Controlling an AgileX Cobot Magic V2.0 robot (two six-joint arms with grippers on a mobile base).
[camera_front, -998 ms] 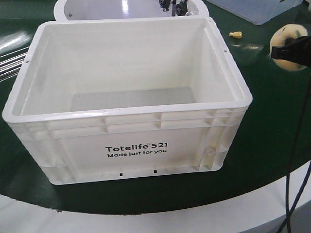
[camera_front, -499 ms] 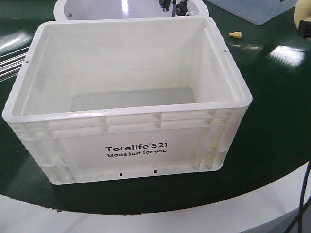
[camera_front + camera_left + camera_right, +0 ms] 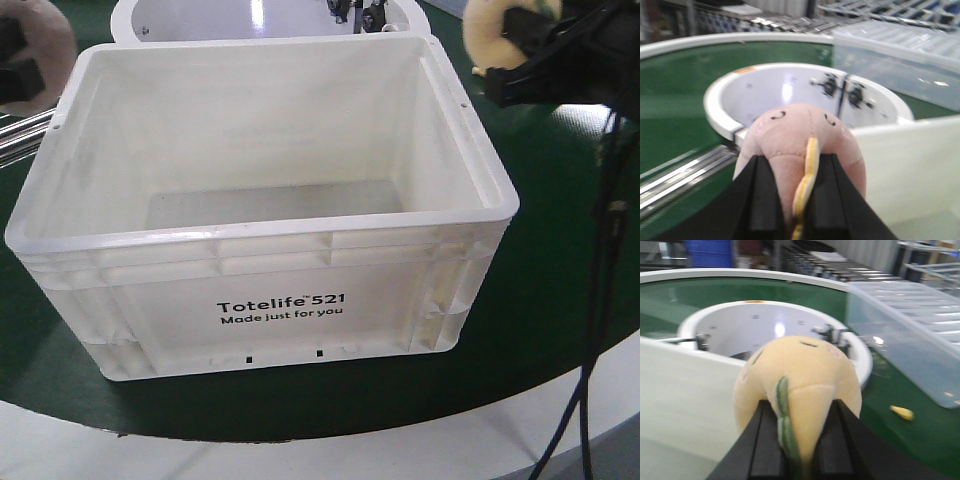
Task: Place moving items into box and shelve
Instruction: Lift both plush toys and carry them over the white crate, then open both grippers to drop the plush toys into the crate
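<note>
Dark green tabletop [image 3: 560, 300] with a white border fills the front view. Nearest its front edge stands the box [image 3: 280, 310], open-topped, with nothing showing inside it. By the box's far left corner, just outside the rim, the left gripper [image 3: 792, 162] pinches the pinkish-tan item [image 3: 800, 130] between its two black fingers. By the far right corner, also outside the rim, the right gripper [image 3: 800, 407] clamps the pale yellow item [image 3: 800, 365], its green stripe facing the wrist camera. Both lumps appear to be lifted clear of the table. Beyond them lies a white ring [image 3: 700, 315] set into the table's middle. A clear tub [image 3: 910, 340] sits toward the far right, with a small yellow scrap [image 3: 902, 412] in front of it.

The step in hand looks like the carry to the box. Next, each arm should swing inward past the rim until its lump hangs over the opening, then lower and let go. Neither item is in the box yet, and shelving comes after.
</note>
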